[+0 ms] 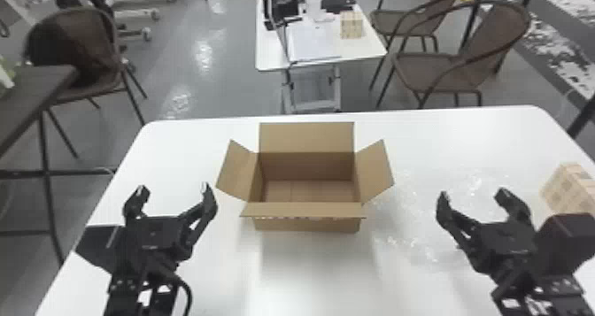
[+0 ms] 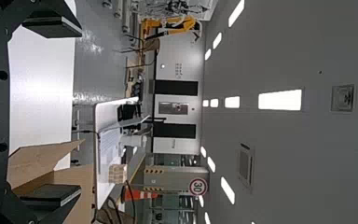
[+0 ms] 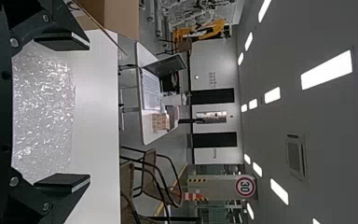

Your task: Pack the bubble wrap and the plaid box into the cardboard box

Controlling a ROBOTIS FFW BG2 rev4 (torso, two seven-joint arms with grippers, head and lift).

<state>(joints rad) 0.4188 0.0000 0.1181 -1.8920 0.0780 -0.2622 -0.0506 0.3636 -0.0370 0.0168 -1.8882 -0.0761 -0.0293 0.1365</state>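
My left gripper is open over the table, left of the open cardboard box; nothing is between its fingers. My right gripper stands open above the clear bubble wrap, which lies flat to the right of the box. At the table's right side, beyond the right gripper, sits the plaid box. In the left wrist view the left gripper is spread, with box flaps near one finger. The right wrist view has the right gripper spread, bubble wrap behind its fingers.
The white table carries the cardboard box in its middle, flaps spread outward. Behind it stand a second table holding a laptop and another plaid box, and brown chairs. A dark table is at the far left.
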